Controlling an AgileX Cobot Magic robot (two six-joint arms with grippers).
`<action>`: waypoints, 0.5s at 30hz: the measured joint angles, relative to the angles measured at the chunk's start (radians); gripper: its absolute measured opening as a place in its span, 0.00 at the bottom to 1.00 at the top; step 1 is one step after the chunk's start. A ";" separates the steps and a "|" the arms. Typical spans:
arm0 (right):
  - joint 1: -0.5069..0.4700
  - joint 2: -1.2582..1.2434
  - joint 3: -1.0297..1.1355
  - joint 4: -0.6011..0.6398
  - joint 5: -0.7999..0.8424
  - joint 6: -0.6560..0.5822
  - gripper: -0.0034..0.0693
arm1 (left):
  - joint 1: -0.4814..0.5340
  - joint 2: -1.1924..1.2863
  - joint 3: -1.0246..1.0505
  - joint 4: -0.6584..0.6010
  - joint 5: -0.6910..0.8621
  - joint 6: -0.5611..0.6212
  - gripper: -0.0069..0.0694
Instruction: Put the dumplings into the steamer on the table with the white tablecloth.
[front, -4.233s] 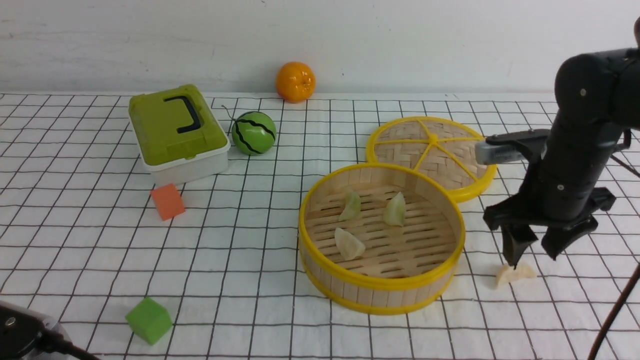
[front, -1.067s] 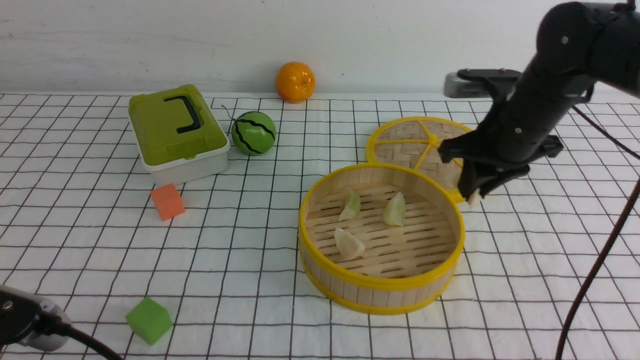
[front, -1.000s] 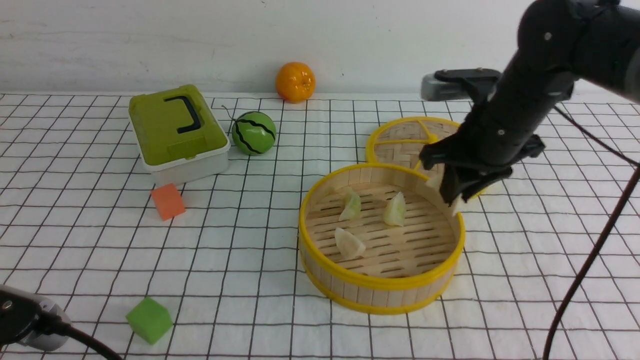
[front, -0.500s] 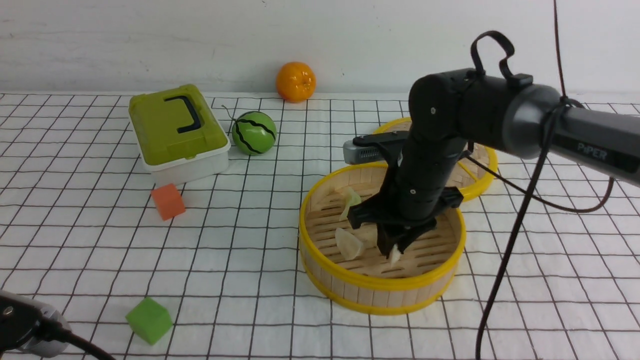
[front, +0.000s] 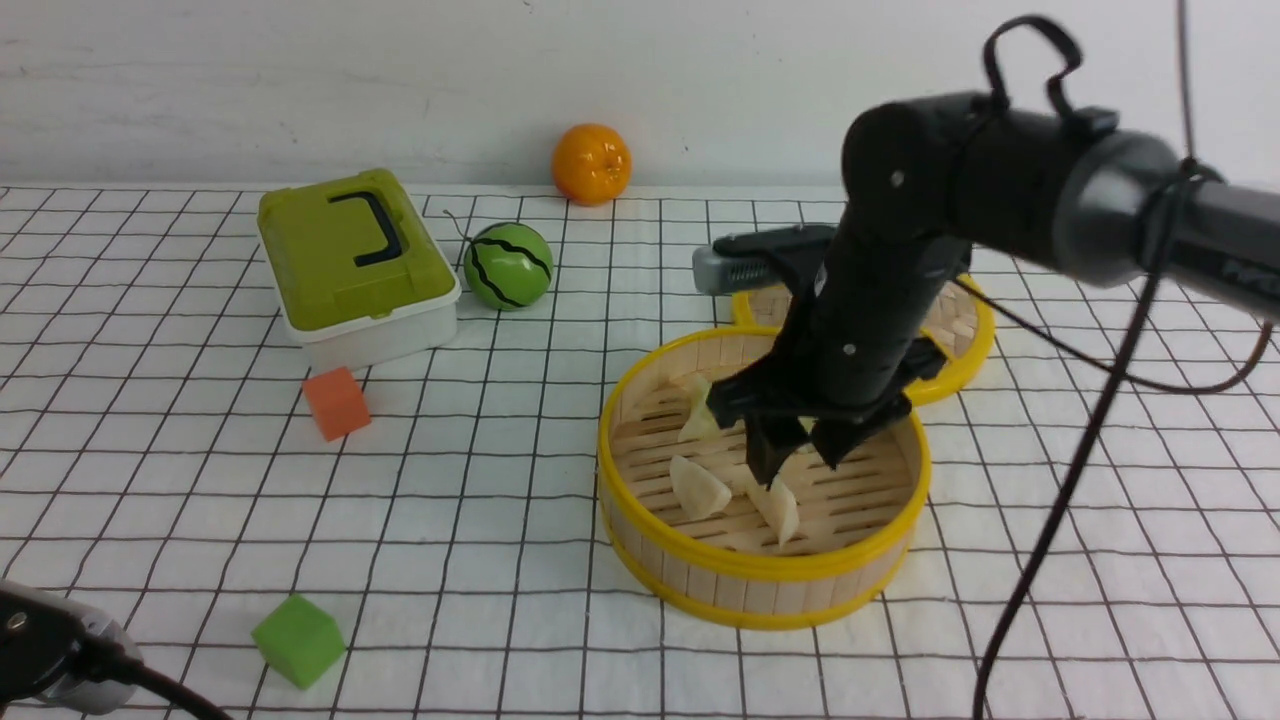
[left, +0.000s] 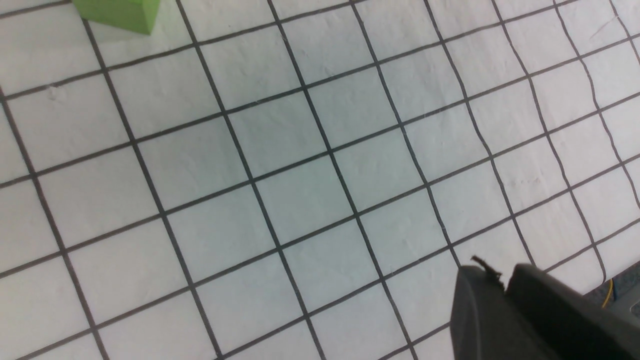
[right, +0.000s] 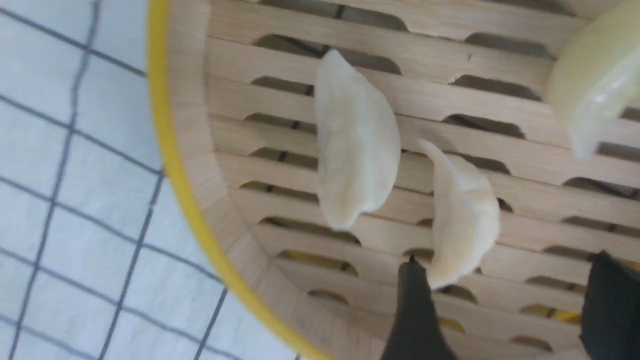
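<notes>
The bamboo steamer (front: 760, 590) stands on the white tablecloth (front: 450, 480) right of centre. My right gripper (front: 798, 462) hangs open just above its slatted floor, holding nothing. Two cream dumplings (front: 698, 487) (front: 780, 512) lie side by side below the fingers, and one green dumpling (front: 700, 412) shows behind them. The arm hides the other green one in the front view. In the right wrist view the open gripper (right: 510, 280) is over the cream dumplings (right: 356, 145) (right: 462, 215), with a green dumpling (right: 592, 95) at the edge. My left gripper (left: 502, 272) is shut over bare cloth.
The steamer's flat woven lid (front: 965, 320) lies just behind it. A green lidded box (front: 350, 260), a watermelon ball (front: 507, 265) and an orange (front: 591, 163) sit at the back left. An orange cube (front: 336, 403) and a green cube (front: 298, 640) lie nearer on the left.
My right gripper carried a cream dumpling from the cloth over the steamer, lowered it inside and opened. The dumpling now lies on the slats. The left arm has barely moved.
</notes>
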 joint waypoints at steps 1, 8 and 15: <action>0.000 -0.008 0.000 0.000 0.000 -0.003 0.63 | 0.000 0.000 0.000 0.000 0.000 0.000 0.19; 0.020 -0.350 0.144 0.028 -0.098 -0.081 0.43 | 0.000 0.000 0.000 0.000 0.000 -0.001 0.20; 0.020 -0.719 0.480 0.042 -0.355 -0.099 0.17 | 0.000 0.000 0.000 0.000 0.000 -0.001 0.21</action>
